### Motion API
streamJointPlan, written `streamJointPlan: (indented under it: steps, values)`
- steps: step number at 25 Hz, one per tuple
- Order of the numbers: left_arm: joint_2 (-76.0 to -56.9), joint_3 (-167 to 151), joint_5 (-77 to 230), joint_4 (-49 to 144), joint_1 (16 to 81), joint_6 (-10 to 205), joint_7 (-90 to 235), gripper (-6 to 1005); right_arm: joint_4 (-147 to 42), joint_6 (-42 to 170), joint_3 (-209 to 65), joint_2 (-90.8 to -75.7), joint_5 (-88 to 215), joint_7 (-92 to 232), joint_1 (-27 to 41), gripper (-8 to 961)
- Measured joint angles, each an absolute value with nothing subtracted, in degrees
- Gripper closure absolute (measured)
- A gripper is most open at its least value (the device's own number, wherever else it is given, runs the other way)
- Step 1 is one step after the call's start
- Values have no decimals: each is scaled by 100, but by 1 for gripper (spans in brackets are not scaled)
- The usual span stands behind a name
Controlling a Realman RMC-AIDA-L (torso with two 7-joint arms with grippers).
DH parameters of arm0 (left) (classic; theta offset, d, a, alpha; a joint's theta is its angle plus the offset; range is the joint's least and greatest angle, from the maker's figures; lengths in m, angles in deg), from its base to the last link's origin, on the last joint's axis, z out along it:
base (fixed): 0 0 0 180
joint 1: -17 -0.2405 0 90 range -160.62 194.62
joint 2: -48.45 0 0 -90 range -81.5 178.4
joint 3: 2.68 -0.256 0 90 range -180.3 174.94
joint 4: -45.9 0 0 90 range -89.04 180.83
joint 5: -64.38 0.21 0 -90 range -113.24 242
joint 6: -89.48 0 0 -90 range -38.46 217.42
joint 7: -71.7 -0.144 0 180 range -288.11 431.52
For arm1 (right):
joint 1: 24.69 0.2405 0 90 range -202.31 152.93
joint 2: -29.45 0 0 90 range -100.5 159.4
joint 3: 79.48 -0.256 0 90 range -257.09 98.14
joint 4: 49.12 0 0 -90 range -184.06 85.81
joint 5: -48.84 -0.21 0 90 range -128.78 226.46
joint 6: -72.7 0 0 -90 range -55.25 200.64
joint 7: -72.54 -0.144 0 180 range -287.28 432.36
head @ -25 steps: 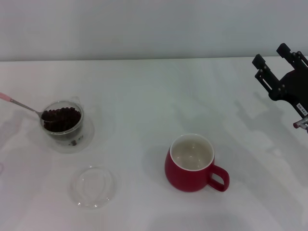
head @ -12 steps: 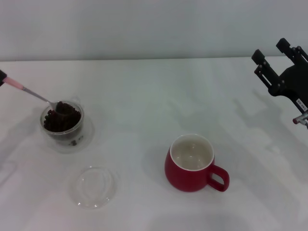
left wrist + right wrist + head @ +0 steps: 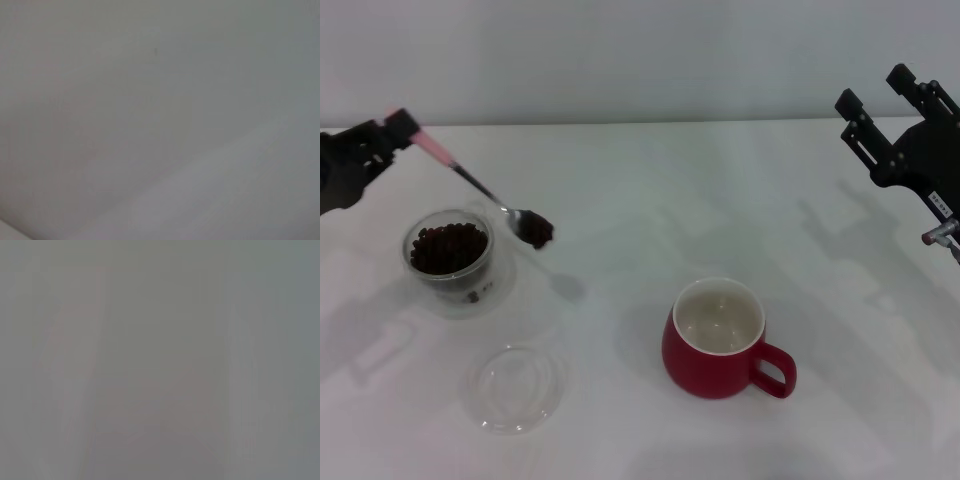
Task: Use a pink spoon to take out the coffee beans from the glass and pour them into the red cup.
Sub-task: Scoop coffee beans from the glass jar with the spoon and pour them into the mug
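In the head view my left gripper (image 3: 398,128) is shut on the pink handle of the pink spoon (image 3: 480,187) at the far left. The spoon slants down to the right, and its bowl holds coffee beans (image 3: 539,232) in the air just right of the glass (image 3: 448,255). The glass stands at the left with more coffee beans (image 3: 446,247) inside. The red cup (image 3: 718,338) stands right of centre, its white inside empty, handle to the right. My right gripper (image 3: 880,98) is open and empty, raised at the far right. Both wrist views show only blank grey.
A flat clear glass dish (image 3: 511,387) lies on the white table (image 3: 640,200) in front of the glass. A pale wall runs along the table's far edge.
The left gripper has come into view and lifted the spoon out of the glass, moving it right with beans in the bowl. The right gripper has risen slightly.
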State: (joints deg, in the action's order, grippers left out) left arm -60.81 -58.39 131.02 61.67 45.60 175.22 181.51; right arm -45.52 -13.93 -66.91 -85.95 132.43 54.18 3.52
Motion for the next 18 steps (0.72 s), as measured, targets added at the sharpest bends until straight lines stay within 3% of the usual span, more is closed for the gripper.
streamJointPlan:
  steps: [7, 18]
  values:
    - [-6025, -6495, 13121, 6148, 5073, 17550, 18531, 872, -4553, -1469, -6691, -8595, 13242, 5418, 355, 267]
    - [-6203, -6564, 13872, 6130, 5846, 17485, 18723, 872, -4489, -1560, -6691, -8595, 13250, 5418, 270, 269]
